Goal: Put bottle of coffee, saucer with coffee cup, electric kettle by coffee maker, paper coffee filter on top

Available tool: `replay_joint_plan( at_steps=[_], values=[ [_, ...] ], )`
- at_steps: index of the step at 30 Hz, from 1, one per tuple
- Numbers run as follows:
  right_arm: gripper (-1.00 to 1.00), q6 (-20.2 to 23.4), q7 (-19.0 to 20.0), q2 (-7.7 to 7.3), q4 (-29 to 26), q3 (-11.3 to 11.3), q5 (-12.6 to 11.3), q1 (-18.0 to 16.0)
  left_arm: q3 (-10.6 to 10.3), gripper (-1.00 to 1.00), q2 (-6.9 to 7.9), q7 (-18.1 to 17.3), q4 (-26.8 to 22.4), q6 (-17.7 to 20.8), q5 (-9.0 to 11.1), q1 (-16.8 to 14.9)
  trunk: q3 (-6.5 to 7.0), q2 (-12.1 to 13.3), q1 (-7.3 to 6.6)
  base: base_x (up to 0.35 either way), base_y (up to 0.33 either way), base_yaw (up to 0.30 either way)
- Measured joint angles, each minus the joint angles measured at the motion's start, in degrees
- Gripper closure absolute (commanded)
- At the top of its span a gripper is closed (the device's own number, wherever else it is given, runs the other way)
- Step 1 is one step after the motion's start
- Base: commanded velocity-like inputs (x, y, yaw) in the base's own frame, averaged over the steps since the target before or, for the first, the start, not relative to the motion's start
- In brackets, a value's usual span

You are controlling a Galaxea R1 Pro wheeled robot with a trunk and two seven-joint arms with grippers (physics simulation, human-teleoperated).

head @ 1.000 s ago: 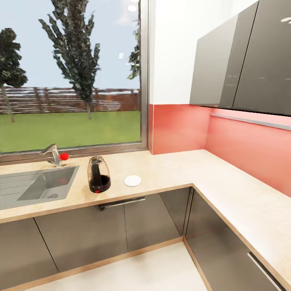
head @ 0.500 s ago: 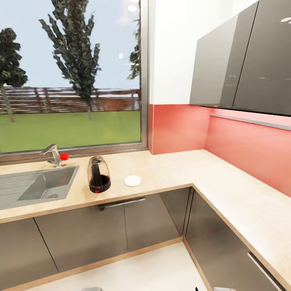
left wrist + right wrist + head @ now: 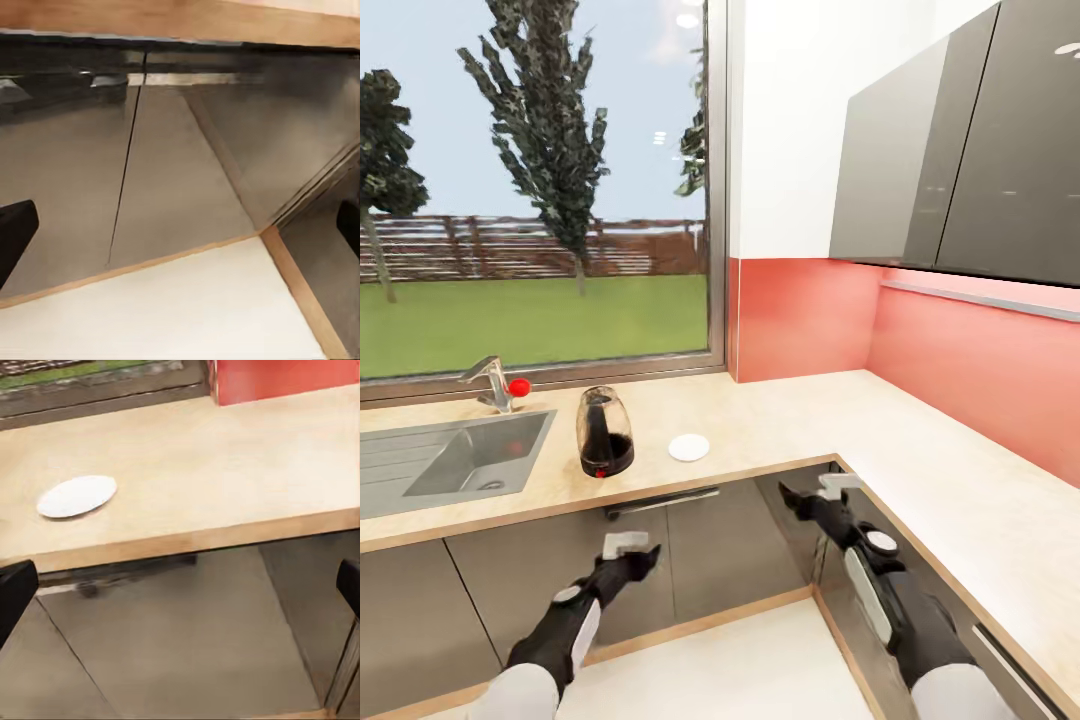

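Observation:
The electric kettle (image 3: 605,432), clear glass with a black base and a red switch, stands on the kitchen countertop (image 3: 780,420) just right of the sink. A small white saucer (image 3: 689,447) (image 3: 76,496) lies flat to the kettle's right with nothing on it. My left gripper (image 3: 635,550) (image 3: 180,232) is open and low, facing the dark cabinet fronts below the kettle. My right gripper (image 3: 815,488) (image 3: 180,585) is open at the counter's inner corner, just below its edge and right of the saucer. The coffee maker, bottle of coffee, kitchen shelf, paper coffee filter and coffee cup are out of view.
A steel sink (image 3: 470,455) with a tap (image 3: 490,380) sits at the left under a large window. The worktop turns at the corner and runs toward me along the right, below a red backsplash (image 3: 960,370). Grey wall cabinets (image 3: 960,150) hang above. A drawer handle (image 3: 660,500) juts from the cabinet front.
Both arms have risen into the head view from below: a second ago neither showed, and now both grippers are up in front of the cabinets. The kettle and saucer have not moved.

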Motion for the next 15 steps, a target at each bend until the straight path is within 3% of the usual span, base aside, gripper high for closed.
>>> replay_joint_plan(
  at_steps=[1, 4, 6, 8, 11, 13, 15],
  values=[
    [-1.0, 2.5, 0.1, 0.01, 0.0, 0.0, -1.8, -3.3, 0.0, -1.0, -0.04, -1.3, -1.4, 2.1, 0.1, -0.7, 0.01, 0.0, -0.01, 0.0, 0.0, 0.0],
    [-1.0, 10.9, 0.1, 0.03, -0.2, 0.0, -5.3, -7.9, 0.0, -1.0, -0.46, -4.2, -4.7, 6.9, 0.4, -2.3, 0.0, 0.0, -0.01, 0.0, 0.0, 0.0],
    [-1.0, 14.8, 0.1, 0.02, -1.0, 0.0, -6.2, -9.3, 0.0, -1.0, -0.69, -5.0, -5.6, 9.0, 1.1, -3.1, -0.01, 0.0, -0.01, 0.0, 0.0, 0.0],
    [-1.0, 18.5, 0.2, 0.01, -1.9, -0.2, -7.3, -10.1, 0.0, -1.0, -0.89, -5.4, -6.1, 11.6, 3.2, -3.8, -0.01, 0.0, -0.01, 0.0, 0.0, 0.0],
    [-1.0, 20.3, 0.2, -0.01, -2.3, -0.3, -9.0, -10.5, -0.1, -1.0, -0.98, -5.6, -6.7, 13.8, 5.9, -4.4, -0.02, 0.0, -0.01, 0.0, 0.0, 0.0],
    [-1.0, 21.0, 0.5, -0.04, -2.6, -0.3, -11.8, -10.6, -0.2, -1.0, -1.05, -5.7, -7.7, 15.9, 8.7, -5.2, -0.01, 0.0, -0.01, 0.0, 0.0, 0.0],
    [-1.0, 21.3, 1.0, -0.05, -2.6, -0.2, -14.3, -10.6, -0.3, -1.0, -1.08, -5.8, -8.8, 17.9, 10.2, -5.7, -0.01, 0.0, -0.01, 0.0, 0.0, 0.0]
  ],
)
